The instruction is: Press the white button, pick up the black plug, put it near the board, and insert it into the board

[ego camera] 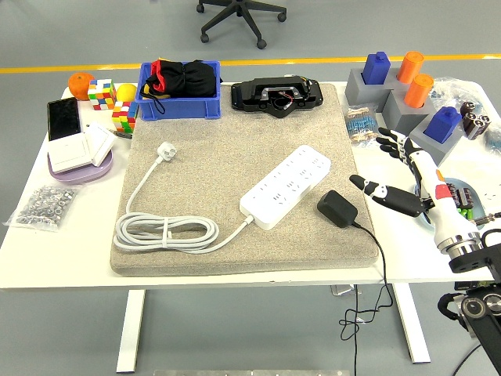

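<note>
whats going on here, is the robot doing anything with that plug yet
Not yet. The right robot hand hovers open at the right edge of the grey mat, holding nothing. The black plug lies on the mat just right of the white power strip, its cable trailing off the table's front edge. It is not inserted in the strip. The left arm is out of view.

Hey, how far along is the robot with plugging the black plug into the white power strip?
Nothing looks done. The black plug adapter lies on the grey mat, uninserted, right of the white power strip; whether its button was pressed can't be told. In hand: the right hand hovers open beside the plug, holding nothing. Left: grasp, bring over, insert.
</note>
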Robot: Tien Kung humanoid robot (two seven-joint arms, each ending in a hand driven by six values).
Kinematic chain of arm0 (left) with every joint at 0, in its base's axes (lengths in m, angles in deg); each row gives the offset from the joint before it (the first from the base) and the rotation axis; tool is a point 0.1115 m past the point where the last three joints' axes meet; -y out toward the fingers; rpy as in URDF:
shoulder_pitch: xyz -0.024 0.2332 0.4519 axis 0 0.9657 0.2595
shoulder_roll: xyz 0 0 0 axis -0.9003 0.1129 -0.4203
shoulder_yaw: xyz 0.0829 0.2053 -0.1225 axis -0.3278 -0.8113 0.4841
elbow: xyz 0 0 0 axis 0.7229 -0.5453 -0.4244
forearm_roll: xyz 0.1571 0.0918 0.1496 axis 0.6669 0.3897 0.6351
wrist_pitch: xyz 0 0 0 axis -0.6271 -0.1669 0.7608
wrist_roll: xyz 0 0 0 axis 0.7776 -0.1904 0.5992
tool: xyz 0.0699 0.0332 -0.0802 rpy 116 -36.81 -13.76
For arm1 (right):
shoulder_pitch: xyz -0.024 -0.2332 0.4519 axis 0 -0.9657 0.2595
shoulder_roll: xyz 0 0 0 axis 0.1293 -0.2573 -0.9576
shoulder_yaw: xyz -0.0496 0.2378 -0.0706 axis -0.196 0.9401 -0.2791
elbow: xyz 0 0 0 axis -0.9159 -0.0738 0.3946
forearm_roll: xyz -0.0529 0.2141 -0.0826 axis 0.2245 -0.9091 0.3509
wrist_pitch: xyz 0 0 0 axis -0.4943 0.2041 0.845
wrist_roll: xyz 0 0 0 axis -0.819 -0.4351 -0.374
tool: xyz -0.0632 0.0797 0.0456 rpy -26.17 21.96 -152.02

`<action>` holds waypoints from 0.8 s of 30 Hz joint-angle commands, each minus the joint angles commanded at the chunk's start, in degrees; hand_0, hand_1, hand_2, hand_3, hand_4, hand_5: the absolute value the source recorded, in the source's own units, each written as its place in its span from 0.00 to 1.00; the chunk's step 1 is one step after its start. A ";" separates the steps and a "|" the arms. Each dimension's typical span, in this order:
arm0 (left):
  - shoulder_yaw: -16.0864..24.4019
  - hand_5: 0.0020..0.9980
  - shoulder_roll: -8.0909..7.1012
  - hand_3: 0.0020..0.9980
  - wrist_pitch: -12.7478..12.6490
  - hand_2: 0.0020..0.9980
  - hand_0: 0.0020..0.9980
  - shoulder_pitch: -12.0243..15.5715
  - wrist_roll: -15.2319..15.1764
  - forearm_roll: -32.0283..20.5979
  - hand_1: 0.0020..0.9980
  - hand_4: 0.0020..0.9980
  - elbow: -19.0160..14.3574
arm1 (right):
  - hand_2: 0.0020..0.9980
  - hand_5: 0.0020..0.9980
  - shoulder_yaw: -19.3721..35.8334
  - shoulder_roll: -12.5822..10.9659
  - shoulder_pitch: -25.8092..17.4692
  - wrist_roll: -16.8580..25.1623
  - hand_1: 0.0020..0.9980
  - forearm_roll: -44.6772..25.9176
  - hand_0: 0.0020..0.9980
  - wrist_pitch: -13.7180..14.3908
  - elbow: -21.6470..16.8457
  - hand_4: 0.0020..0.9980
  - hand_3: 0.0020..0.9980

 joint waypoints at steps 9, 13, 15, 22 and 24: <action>0.09 0.14 0.03 0.69 0.04 0.66 0.69 0.16 0.08 0.12 0.68 0.61 0.00 | 0.94 0.45 -4.51 -0.22 2.37 -1.18 0.95 5.63 0.94 2.86 4.85 1.00 0.98; -0.27 0.14 0.03 0.69 0.02 0.66 0.69 0.16 -0.01 -0.29 0.68 0.62 0.00 | 0.94 0.46 -6.05 -0.09 3.54 -2.18 0.96 8.70 0.96 4.34 7.69 1.00 0.98; -0.24 0.14 0.02 0.69 0.02 0.66 0.69 0.15 0.01 -0.28 0.68 0.62 0.00 | 0.94 0.46 -6.91 -0.05 4.32 -2.81 0.96 10.15 0.96 5.10 9.40 1.00 0.98; -0.37 0.14 -0.03 0.69 0.07 0.67 0.69 0.02 0.04 -0.23 0.68 0.62 0.00 | 0.91 0.46 -9.52 -0.36 6.97 -3.40 0.95 12.22 0.96 6.96 15.28 1.00 0.97; -0.48 0.14 -0.05 0.69 0.07 0.67 0.69 0.00 0.03 -0.35 0.68 0.62 0.00 | 0.91 0.46 -10.06 -0.39 7.06 -3.60 0.95 12.13 0.96 6.89 15.80 1.00 0.97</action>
